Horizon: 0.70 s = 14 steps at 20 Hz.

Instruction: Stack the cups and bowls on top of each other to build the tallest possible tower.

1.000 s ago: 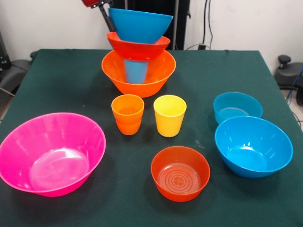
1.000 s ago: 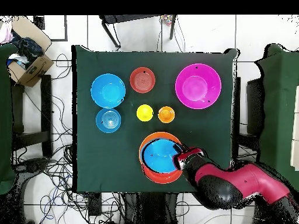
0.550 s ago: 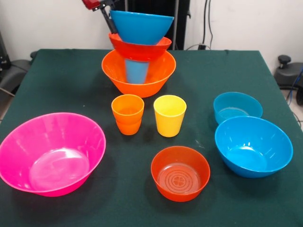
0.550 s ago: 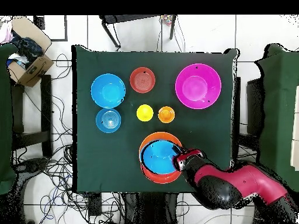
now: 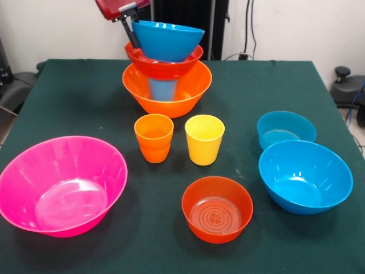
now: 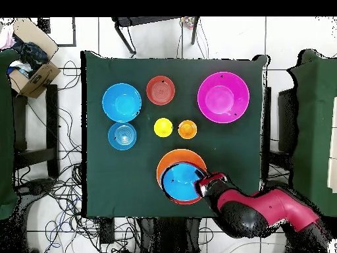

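- The tower [image 5: 165,68] is sitting directly under and beside the jaws: the big orange bowl [image 5: 167,96] is serving as base, a blue cup [image 5: 162,89] is standing inside it, a red-orange bowl [image 5: 163,61] is resting above that, and a blue bowl [image 5: 167,40] is topping it, tilted away from the gripper.
- The gripper [image 5: 132,29] is pinching the rim of that top blue bowl; one dark finger is running down outside the rim, and the other looks to be inside, though it is hidden.
- Judging from this, four pieces are stacked and the fourth is not yet released.
- The big pink bowl [image 5: 61,184] is lying well away from the jaws, unstacked.
- The second larger blue bowl [image 5: 304,176] is also waiting well away.
- The other red-orange bowl [image 5: 217,208] is sitting far from the jaws.
- The small shallow blue bowl [image 5: 286,129] is sitting far from the jaws too, just beside the larger blue one.
- The yellow cup [image 5: 204,138] and the orange cup [image 5: 154,137] are standing upright nearest the jaws, just in front of the tower.
- By this count, six pieces are left.
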{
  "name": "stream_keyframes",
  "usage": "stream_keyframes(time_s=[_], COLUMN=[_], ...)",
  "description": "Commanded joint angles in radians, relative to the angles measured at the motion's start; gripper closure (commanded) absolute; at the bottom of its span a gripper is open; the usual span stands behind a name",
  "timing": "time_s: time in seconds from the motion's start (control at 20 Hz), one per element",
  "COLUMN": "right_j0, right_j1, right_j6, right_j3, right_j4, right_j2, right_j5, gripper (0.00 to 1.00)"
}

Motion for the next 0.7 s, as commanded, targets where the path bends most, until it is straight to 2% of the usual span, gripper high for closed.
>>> stream_keyframes(time_s=[0.05, 0.7], right_j0=[0.071, 0.069], right_j1=[0.046, 0.041], right_j6=[-0.126, -0.140], right_j3=[0.005, 0.002], right_j4=[-0.074, -0.043], right_j2=[-0.087, -0.085], right_j5=[0.068, 0.086], gripper=[1.00, 1.00])
